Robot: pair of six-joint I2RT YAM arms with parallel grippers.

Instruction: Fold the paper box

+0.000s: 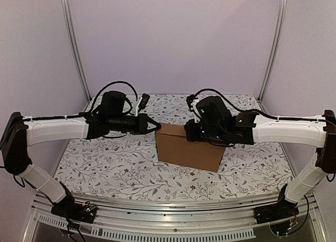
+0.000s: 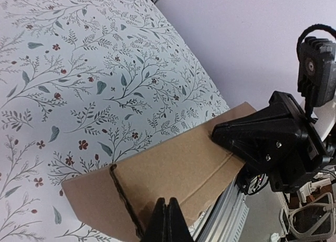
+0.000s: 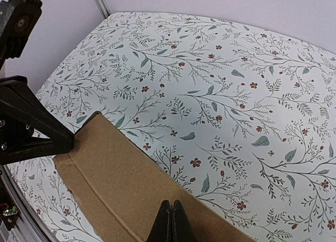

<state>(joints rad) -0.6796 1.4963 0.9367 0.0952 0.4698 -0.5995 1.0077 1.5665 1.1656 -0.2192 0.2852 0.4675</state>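
Paper box (image 1: 186,147), a plain brown corrugated cardboard block, sits mid-way across the white leaf-patterned table (image 1: 105,168). Its long axis runs left to right, its right end is slightly nearer the arm bases, and one broad face points toward them. It lies between the tools: the black left tool (image 1: 156,125) touches its upper left corner and the black right tool (image 1: 188,133) its top right. Both are pressed together, pinching nothing visible.

Paper box (image 1: 188,146) between left tool (image 1: 157,127) and right tool (image 1: 187,133); free table (image 1: 105,168) around.
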